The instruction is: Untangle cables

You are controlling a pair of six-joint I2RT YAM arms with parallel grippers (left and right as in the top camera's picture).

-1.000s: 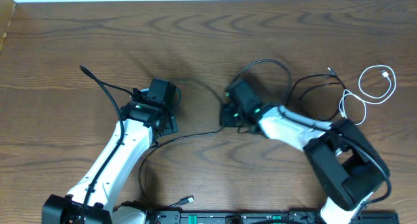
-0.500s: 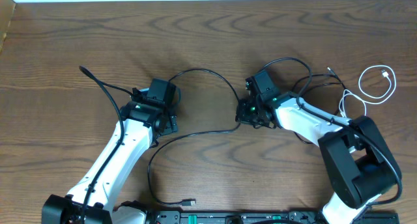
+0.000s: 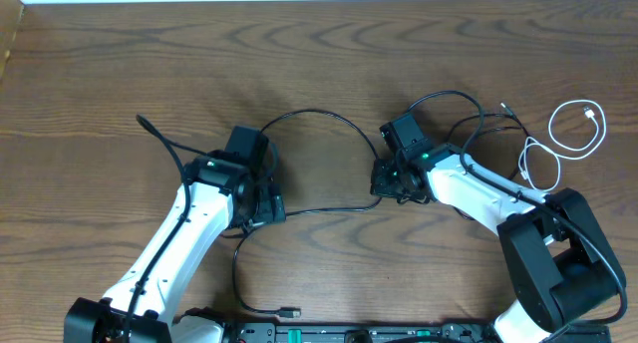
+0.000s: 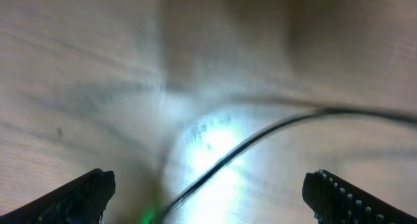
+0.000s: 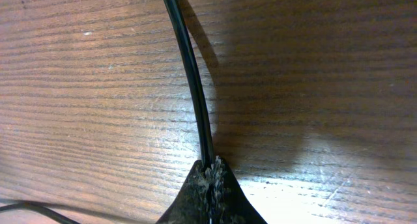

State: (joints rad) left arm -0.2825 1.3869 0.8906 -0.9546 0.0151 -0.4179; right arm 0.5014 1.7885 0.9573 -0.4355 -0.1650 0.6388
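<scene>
1. The step in hand looks like drawing one cord away from the others. The right gripper (image 5: 210, 185) has its jaws pressed together, pinching a black cable (image 5: 189, 68). The cable runs straight out ahead of the tips, lying on the table (image 5: 339, 68).
2. The left gripper (image 4: 208, 199) hangs low over the wood with its jaws spread wide and nothing between the fingers (image 4: 85, 195) but air. A black strand on the table slants across that gap. The view is blurred.
3. From above, a strand stretches from the right jaws to just under the left ones. It is probably the pinched cord, though I cannot tell for certain.
4. The loose black cords (image 3: 485, 130) lie close behind the right jaws, on the side away from the left gripper. The white cable (image 3: 592, 114) lies beyond them, well apart from both grippers.
5. The next move probably calls for the left jaws to drop onto the strand beneath them and close. Both grippers could then pull apart gently, watching that the loop between them does not snag.
</scene>
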